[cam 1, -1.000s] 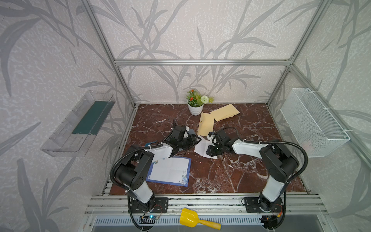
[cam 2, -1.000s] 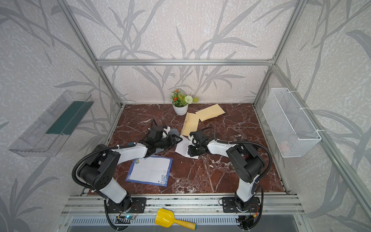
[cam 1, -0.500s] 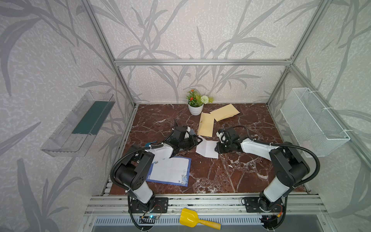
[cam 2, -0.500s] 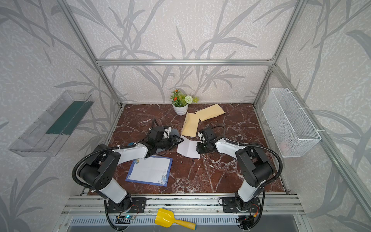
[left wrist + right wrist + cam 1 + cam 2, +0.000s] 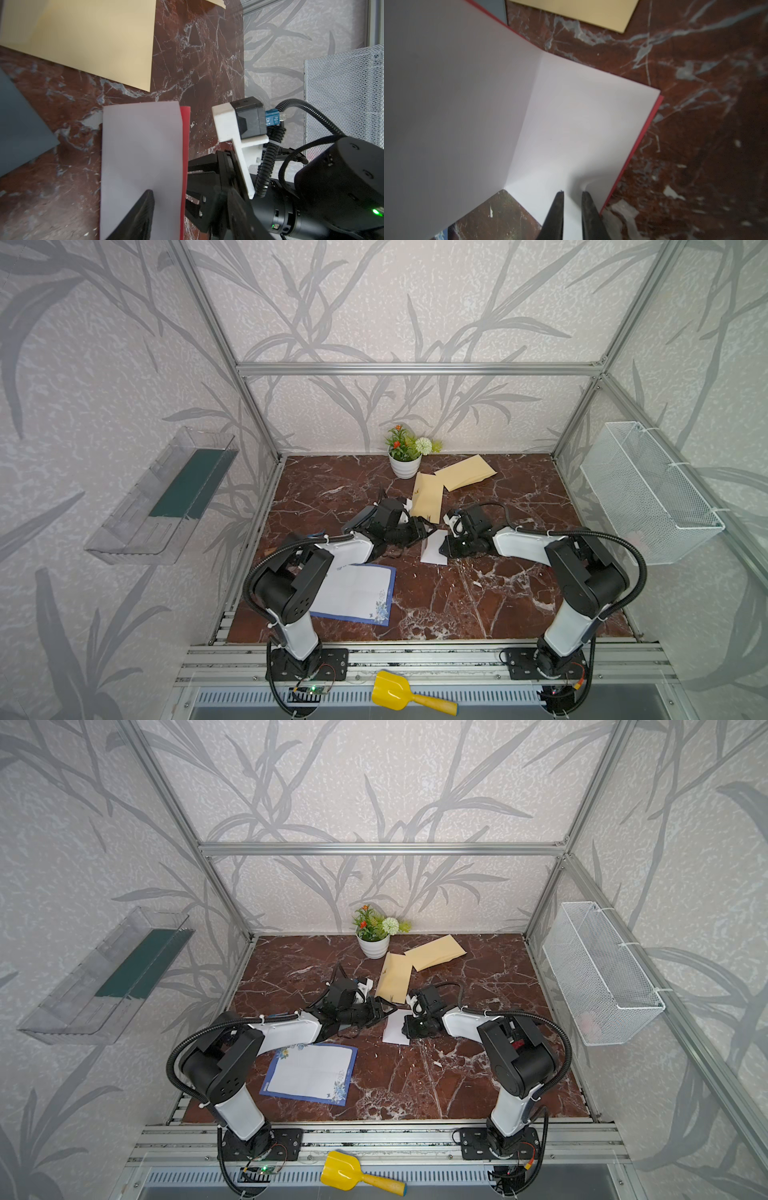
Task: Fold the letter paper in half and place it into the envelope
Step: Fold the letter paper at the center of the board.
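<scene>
One creased letter paper (image 5: 433, 551) lies on the table (image 5: 478, 605), long axis running near-to-far, pointing at the envelope (image 5: 428, 499) just beyond. Right gripper (image 5: 572, 193) pinches its edge; left gripper (image 5: 428, 527) jaws stand apart.

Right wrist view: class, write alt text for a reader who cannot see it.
A creased white paper with a red edge lies on the marble table, one half raised. The pincer rests on its edge, tips close together. A tan envelope lies beyond.
</scene>
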### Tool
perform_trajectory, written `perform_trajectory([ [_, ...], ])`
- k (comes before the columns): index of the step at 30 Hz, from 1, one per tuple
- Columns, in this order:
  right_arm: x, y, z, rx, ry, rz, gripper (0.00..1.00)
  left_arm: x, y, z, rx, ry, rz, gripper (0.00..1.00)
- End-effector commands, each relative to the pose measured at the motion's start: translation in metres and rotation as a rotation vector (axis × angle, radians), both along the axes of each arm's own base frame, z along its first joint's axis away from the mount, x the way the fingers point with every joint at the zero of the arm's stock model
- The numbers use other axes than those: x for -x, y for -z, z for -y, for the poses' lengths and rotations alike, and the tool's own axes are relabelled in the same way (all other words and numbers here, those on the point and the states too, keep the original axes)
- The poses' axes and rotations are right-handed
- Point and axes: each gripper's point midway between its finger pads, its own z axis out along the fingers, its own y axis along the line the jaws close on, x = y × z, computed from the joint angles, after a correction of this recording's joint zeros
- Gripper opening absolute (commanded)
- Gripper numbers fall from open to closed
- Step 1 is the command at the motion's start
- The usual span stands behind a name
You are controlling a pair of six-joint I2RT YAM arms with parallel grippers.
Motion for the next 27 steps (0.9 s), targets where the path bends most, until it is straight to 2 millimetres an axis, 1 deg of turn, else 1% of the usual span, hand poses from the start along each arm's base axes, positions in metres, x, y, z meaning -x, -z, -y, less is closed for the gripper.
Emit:
perform_trajectory([
  [1, 0.018, 0.026, 0.009, 0.038, 0.013, -0.085, 0.19, -0.007, -0.006, 0.013, 0.038, 0.008, 0.011, 0.56],
  [7, 0.018, 0.016, 0.009, -0.011, 0.025, -0.076, 0.19, -0.009, 0.025, 0.013, 0.006, -0.011, -0.034, 0.56],
  [13, 0.015, 0.009, 0.013, -0.072, 0.061, -0.081, 0.19, -0.011, 0.044, 0.013, 0.005, -0.037, -0.069, 0.56],
  [15, 0.014, 0.004, 0.017, -0.084, 0.074, -0.075, 0.19, -0.011, 0.050, 0.011, -0.005, -0.042, -0.078, 0.55],
  [16, 0.014, 0.005, 0.020, -0.082, 0.083, -0.080, 0.19, -0.011, 0.053, 0.011, -0.010, -0.044, -0.080, 0.55],
  [17, 0.012, -0.006, 0.023, -0.090, 0.090, -0.060, 0.19, -0.010, 0.056, 0.010, -0.016, -0.045, -0.087, 0.55],
  [24, 0.008, -0.036, 0.056, -0.049, 0.162, -0.009, 0.22, -0.009, 0.068, 0.008, -0.034, -0.052, -0.108, 0.55],
  [27, 0.006, -0.049, 0.060, -0.040, 0.160, 0.031, 0.22, -0.009, 0.070, 0.008, -0.040, -0.052, -0.111, 0.55],
])
